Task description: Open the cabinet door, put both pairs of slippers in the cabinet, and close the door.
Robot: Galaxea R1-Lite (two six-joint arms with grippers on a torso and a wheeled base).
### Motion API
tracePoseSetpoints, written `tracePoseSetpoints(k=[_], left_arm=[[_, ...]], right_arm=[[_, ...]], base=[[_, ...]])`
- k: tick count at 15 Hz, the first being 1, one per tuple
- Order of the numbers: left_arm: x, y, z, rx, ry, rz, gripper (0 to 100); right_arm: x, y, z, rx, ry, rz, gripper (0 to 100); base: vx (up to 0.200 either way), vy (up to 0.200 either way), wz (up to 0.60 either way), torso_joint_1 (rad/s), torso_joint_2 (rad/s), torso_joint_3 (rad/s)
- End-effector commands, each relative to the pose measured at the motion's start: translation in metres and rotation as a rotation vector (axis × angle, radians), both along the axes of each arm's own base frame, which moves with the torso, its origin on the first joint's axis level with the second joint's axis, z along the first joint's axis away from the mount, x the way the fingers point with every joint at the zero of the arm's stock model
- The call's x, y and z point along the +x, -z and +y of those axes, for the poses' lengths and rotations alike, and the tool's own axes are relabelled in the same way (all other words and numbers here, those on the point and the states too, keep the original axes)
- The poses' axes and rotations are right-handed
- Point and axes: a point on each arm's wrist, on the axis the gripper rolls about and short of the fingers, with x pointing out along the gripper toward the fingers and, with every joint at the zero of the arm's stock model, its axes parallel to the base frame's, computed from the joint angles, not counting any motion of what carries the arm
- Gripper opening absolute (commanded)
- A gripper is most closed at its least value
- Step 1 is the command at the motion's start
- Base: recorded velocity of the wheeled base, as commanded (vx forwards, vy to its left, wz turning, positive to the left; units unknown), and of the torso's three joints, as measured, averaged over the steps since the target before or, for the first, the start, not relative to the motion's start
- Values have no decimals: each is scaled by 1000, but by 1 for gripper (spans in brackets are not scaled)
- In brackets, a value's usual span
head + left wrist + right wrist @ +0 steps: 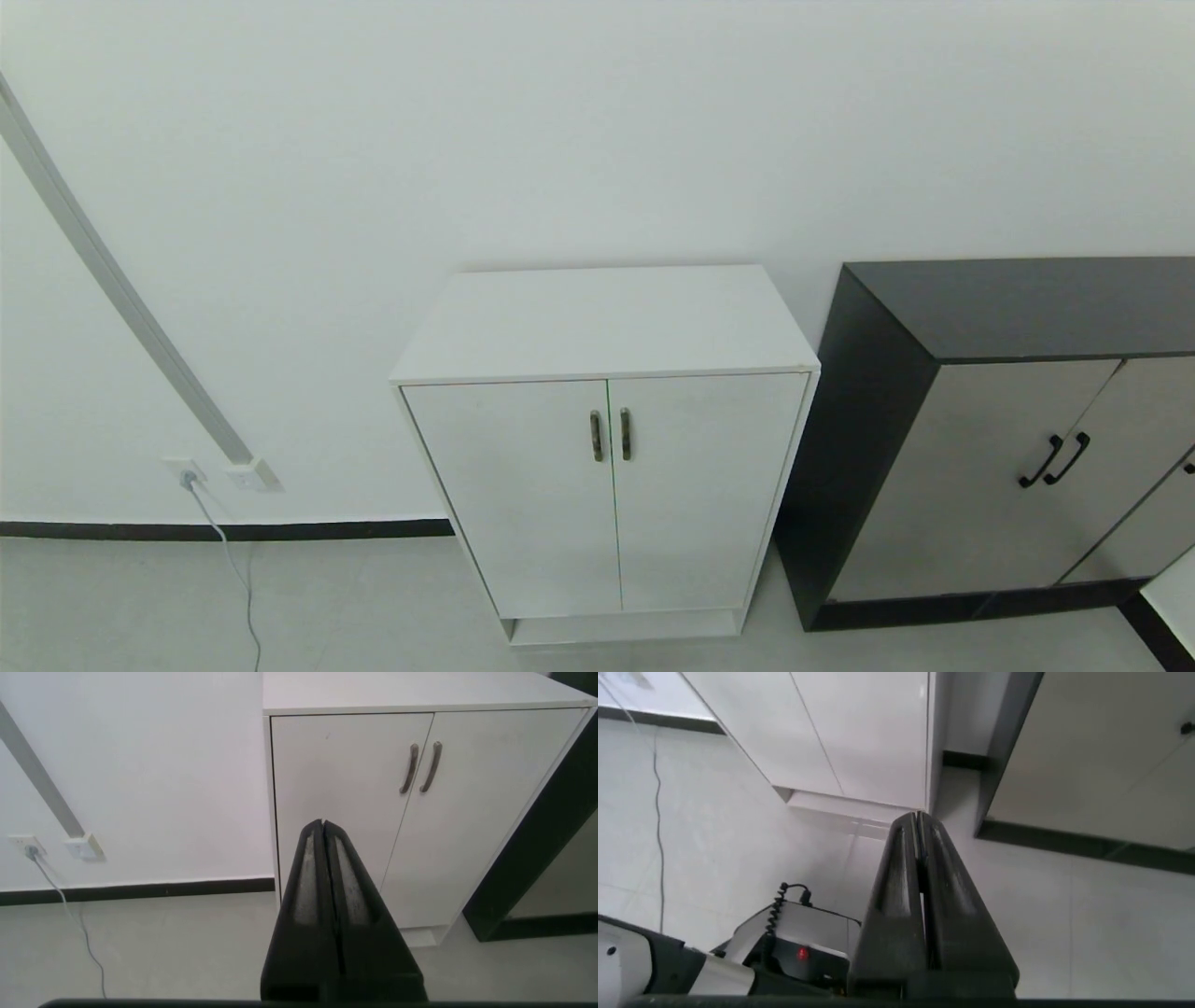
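Item 1, left gripper: jaws closed, the two dark fingers pressed together along their whole length, nothing between them. It hung in the air in front of the cabinet, well apart from it, and pointed toward the left door.

Item 2, right gripper: jaws closed in the same way, empty. It was held low over the floor and pointed toward the foot of the cabinet, near the narrow gap between it and the dark cabinet.

Item 3, cabinet: white, two doors, standing on the floor against the wall. The left door and right door were both shut, meeting at a thin centre seam. Two upright bar handles sat side by side at that seam, in the upper half of the doors. A recessed plinth ran under the doors.

Item 4, dark cabinet: just beside the white one on the robot's right, with black top and side, grey doors shut, and paired black handles.

Item 5, wall fittings on the robot's left: a pale conduit slanted down to a socket. A grey cable trailed from the socket to the floor. A black skirting ran along the base of the wall.
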Motion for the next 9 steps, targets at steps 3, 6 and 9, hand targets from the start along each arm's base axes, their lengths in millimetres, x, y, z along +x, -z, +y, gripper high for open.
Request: tracePoseSetpoints(k=[3,6,9], left_arm=[[0,0,0,1,-1,0,0],[0,0,0,-1,-1,0,0],[0,0,0,1,-1,0,0]], right_arm=[[-3,3,0,-5,-16,-21,0],[-3,3,-1,-6,41,-26,0],[-7,3,-2,-2,144,-70,0]], base=[[0,0,0,0,0,0],[0,0,0,0,0,0],[0,0,0,0,0,0]])
